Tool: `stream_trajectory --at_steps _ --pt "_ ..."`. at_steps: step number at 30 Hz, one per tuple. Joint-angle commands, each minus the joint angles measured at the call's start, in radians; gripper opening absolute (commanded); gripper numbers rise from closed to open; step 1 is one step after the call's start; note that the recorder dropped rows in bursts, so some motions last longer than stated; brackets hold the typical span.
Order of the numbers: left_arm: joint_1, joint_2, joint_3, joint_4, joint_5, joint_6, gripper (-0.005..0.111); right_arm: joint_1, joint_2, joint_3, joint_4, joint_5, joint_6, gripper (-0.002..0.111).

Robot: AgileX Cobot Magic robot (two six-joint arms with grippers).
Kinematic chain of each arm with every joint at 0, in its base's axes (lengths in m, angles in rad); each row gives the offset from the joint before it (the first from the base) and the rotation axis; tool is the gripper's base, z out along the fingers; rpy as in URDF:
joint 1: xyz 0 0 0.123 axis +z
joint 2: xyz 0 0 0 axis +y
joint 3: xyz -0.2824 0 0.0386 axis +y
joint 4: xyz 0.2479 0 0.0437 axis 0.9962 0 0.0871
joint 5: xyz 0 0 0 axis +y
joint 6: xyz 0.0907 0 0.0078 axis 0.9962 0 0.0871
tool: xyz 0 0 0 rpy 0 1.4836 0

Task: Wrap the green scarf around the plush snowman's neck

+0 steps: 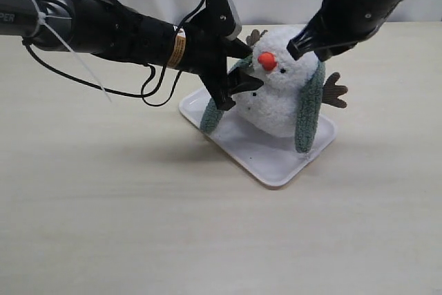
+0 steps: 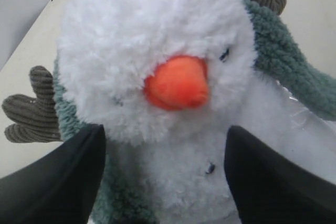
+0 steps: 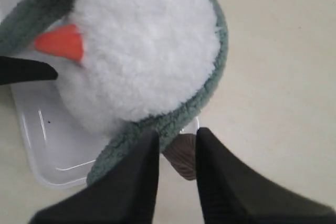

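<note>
The plush snowman (image 1: 280, 101) stands upright on the white tray (image 1: 276, 164). The green scarf (image 1: 309, 112) runs behind its neck, with one end hanging down each side of the body onto the tray. My left gripper (image 1: 250, 67) is open at the snowman's front, its fingers spread either side of the body below the orange nose (image 2: 178, 83). My right gripper (image 1: 295, 50) hovers by the head's far side, just above the scarf (image 3: 205, 93). Its jaws stand a little apart with nothing between them, and a brown twig arm (image 3: 184, 158) shows beyond the gap.
The tray sits in the middle of a pale wooden table (image 1: 103, 205). The left arm's black cable (image 1: 155, 91) loops down beside the tray's left corner. A white wall backs the table.
</note>
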Motion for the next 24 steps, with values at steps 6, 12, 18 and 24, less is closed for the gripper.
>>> stream_trajectory --at_steps 6,12,18,24 --pt "-0.004 0.001 0.001 -0.002 -0.017 -0.005 0.062 -0.08 0.098 0.015 0.015 -0.051 0.008 0.047" --pt "-0.004 0.001 0.001 -0.002 -0.017 -0.005 0.062 -0.074 0.093 0.008 0.018 -0.028 0.004 0.047" --pt "-0.004 0.001 0.001 -0.002 -0.019 -0.005 0.062 -0.074 -0.025 0.082 0.206 0.029 -0.081 0.047" --pt "-0.004 0.001 0.001 -0.002 -0.046 -0.005 0.062 -0.074 -0.024 0.289 0.248 -0.113 -0.083 0.042"
